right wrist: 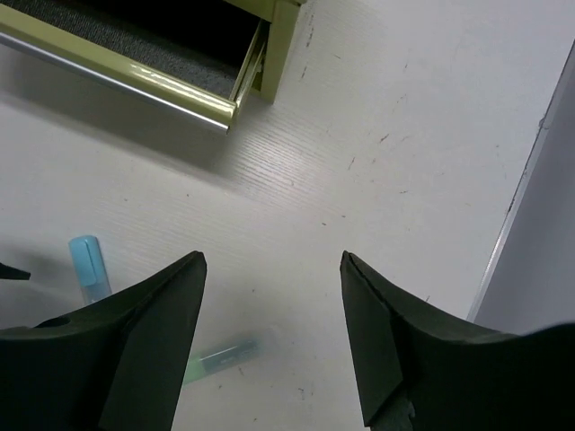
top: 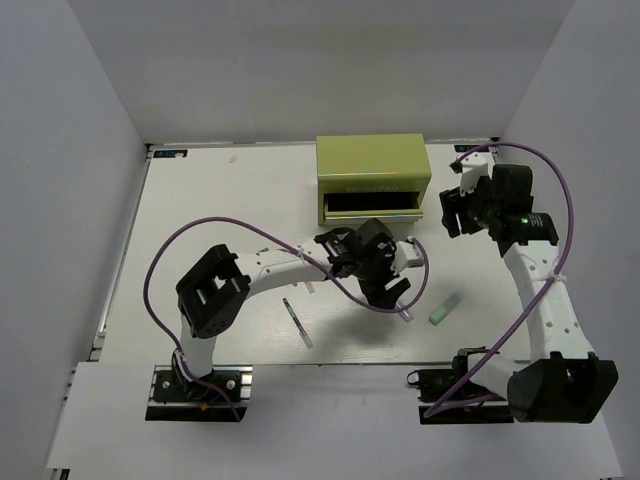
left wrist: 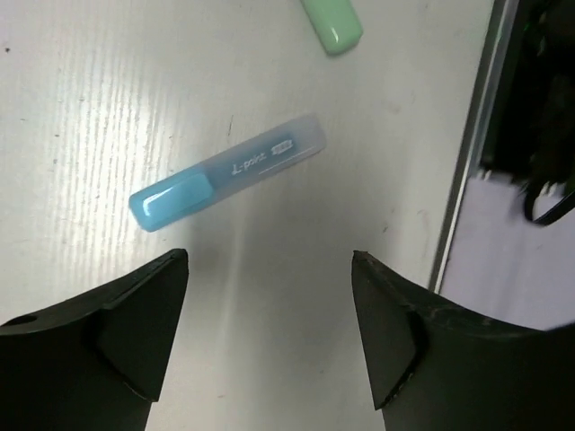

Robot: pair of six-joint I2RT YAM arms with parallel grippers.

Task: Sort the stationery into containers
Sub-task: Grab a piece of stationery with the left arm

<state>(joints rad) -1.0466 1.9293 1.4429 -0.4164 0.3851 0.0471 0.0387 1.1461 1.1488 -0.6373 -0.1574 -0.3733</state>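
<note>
The left hand (left wrist: 268, 269) hangs open over the blue marker (left wrist: 225, 172) near the tabletop's (top: 200, 200) front edge; the right hand (right wrist: 272, 262), open too, hovers beside the chest (top: 372, 165) at the far edge. Its drawer (top: 370, 205) is out, yet marker, green stick (top: 446, 309) and thin pen (top: 297, 322) lie unsorted.

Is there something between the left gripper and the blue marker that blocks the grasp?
Nothing visible does. The left gripper is open, and the blue marker lies on the table just beyond its fingertips. The pale green stick lies farther off, not touching the marker.
</note>
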